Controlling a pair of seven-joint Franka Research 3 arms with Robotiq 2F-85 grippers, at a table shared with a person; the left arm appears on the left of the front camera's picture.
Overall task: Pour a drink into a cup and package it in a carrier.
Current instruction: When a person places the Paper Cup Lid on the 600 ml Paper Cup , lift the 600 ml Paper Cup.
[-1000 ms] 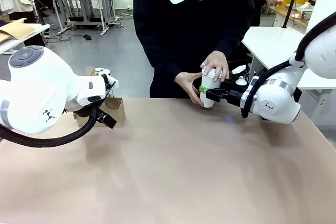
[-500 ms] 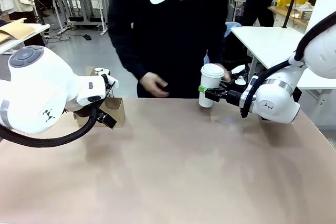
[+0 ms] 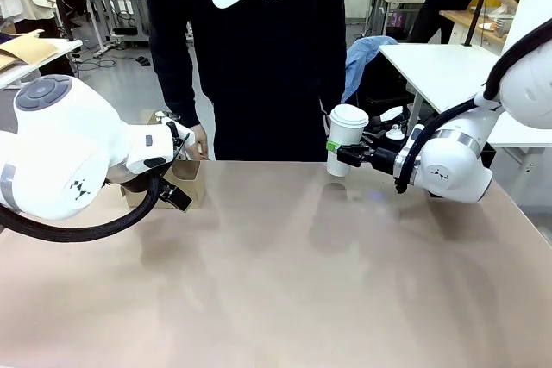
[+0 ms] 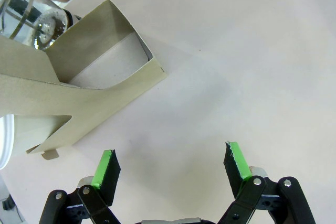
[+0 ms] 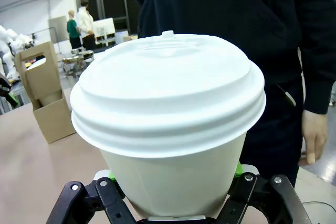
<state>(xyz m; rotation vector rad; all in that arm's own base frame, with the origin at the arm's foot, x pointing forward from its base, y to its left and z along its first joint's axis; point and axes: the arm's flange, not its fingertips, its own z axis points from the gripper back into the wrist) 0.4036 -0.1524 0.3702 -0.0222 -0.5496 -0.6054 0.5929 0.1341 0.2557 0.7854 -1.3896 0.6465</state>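
We judge the pouring finished and the packaging step in hand: the cup (image 3: pixel 347 134) already wears its white plastic lid and is clamped low on its body by the right jaws, upright and lifted just off the bench (image 3: pixel 285 282). It sits well to the right of the carrier (image 3: pixel 193 182), with open bench between them.

The left jaws are spread wide and grasp nothing. They hang over bare bench just beside the carrier's near corner. In the left wrist view the French press (image 4: pixel 29 17) stands right behind the carrier, though we cannot tell whether the two touch. The person's hand (image 3: pixel 199 140) hangs at the carrier's far side.

The next move, as we read it, calls for carrying the cup level across to the carrier and lining it up over a free pocket, clear of the upright centre handle. Then it should go straight down before the right jaws let go. The pocket facing the left wrist camera looks empty. The left arm crowds the carrier, so it may need to steady the cardboard or draw aside.

As for writing, the person's black sweatshirt (image 3: pixel 250 66) shows a white swoosh and "SB", with the word above it cropped but likely "NIKE". We read no print on the cup, lid or carrier.
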